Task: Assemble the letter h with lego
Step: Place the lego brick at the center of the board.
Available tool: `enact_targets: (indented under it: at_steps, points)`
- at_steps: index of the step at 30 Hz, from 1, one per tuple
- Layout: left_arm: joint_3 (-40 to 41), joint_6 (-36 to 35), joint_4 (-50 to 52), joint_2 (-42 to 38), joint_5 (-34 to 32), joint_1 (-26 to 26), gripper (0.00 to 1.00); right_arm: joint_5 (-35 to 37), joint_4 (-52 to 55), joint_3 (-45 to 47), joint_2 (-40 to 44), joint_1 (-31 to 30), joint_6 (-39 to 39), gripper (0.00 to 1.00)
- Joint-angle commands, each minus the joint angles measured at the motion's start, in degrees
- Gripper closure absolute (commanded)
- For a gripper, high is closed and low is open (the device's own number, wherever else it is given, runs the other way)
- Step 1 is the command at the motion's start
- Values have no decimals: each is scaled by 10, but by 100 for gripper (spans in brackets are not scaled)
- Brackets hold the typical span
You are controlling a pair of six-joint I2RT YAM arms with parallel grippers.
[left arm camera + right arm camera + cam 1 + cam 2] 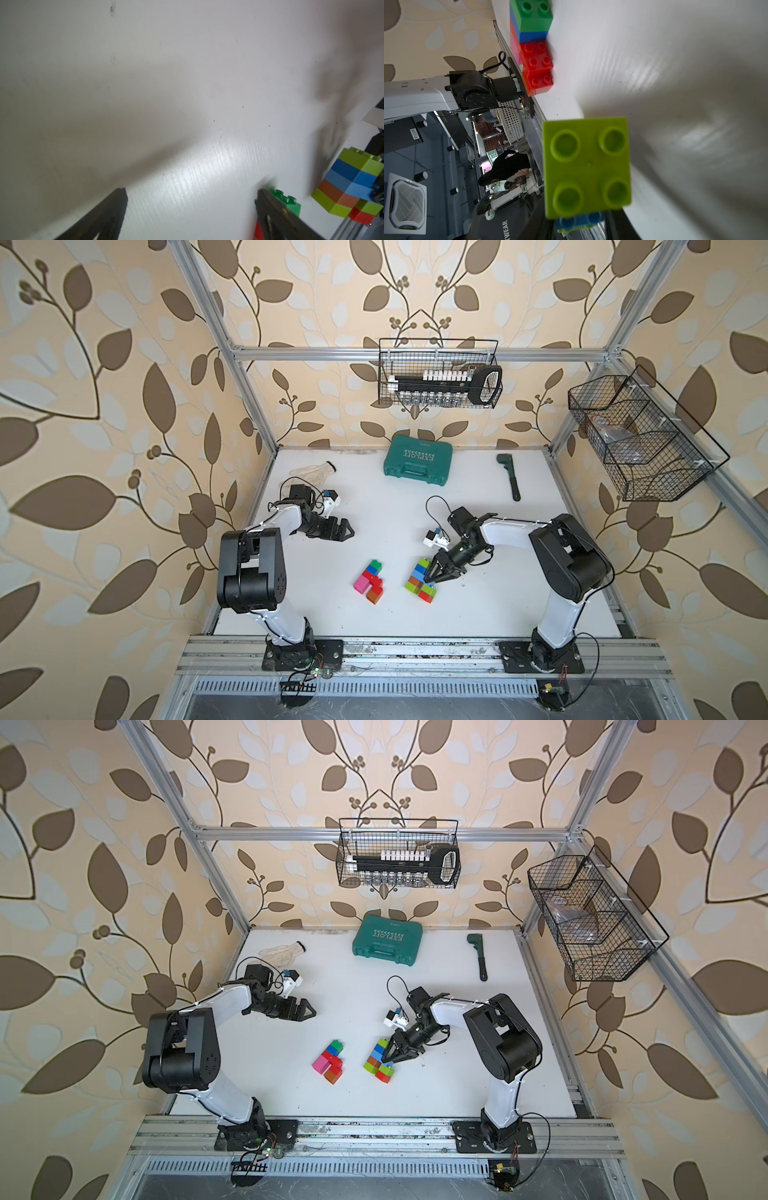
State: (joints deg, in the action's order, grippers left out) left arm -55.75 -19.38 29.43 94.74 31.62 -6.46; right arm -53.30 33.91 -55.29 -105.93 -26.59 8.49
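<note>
Looks light, stiff, slick: pinch the lego stack (417, 574) across flat faces, right gripper (429, 580) at it, jaws unreadable, left gripper (350, 531) jaws wide.

We log: on white table (519, 580) | multicoloured plastic lego stacks front-centre, left stack (369, 583) beside right stack (415, 580), not touching | teal plastic case (415, 460) behind them | white knit glove (311, 470) left of case | dark green wrench (509, 477) right of case.
</note>
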Motion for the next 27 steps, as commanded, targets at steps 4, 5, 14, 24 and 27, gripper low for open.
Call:
enact_targets:
  at_steps: [4,5,14,24,27]
  points:
    - [-8,-12,11,-13,25,-3,1,43,-3,22,-8,18,8,63]
    - [-8,-13,11,-13,25,-3,1,47,-4,24,-5,20,9,62]
    - [3,-2,-14,-13,31,-3,1,140,-35,60,145,39,46,50]
    - [97,66,-208,-77,5,-1,1,630,-196,163,544,59,74,2]
    - [145,86,-291,-103,-35,-1,1,744,-300,234,602,64,-1,2]
